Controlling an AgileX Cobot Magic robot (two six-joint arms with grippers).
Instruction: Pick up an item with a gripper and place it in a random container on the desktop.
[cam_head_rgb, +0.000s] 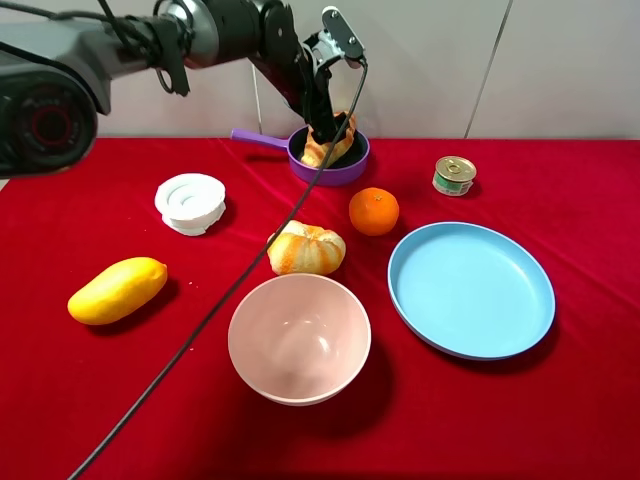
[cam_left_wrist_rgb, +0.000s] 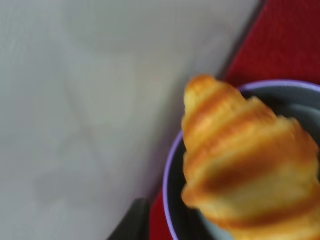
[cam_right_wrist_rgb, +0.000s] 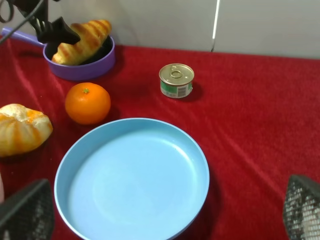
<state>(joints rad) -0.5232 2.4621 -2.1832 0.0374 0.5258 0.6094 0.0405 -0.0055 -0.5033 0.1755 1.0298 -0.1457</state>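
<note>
The golden-brown croissant (cam_head_rgb: 338, 140) lies tilted in the small purple pan (cam_head_rgb: 345, 171) at the back of the red table, one end over the rim. My left gripper (cam_head_rgb: 322, 128) reaches down from the upper left and is open beside the croissant. The left wrist view shows the croissant (cam_left_wrist_rgb: 250, 160) close and blurred above the pan (cam_left_wrist_rgb: 172, 165). The right wrist view shows the croissant (cam_right_wrist_rgb: 85, 40), the pan (cam_right_wrist_rgb: 80, 70) and the left gripper's dark fingers (cam_right_wrist_rgb: 57, 32) beside the croissant. My right gripper (cam_right_wrist_rgb: 165, 200) is open and empty on the near side of the blue plate.
An orange (cam_head_rgb: 374, 211), a knotted bread roll (cam_head_rgb: 306, 249), a pink bowl (cam_head_rgb: 299, 338) and a wide blue plate (cam_head_rgb: 470, 290) fill the middle and right. A tin can (cam_head_rgb: 454, 176) stands at the back right. A mango (cam_head_rgb: 117, 290) and a white round holder (cam_head_rgb: 190, 202) lie left.
</note>
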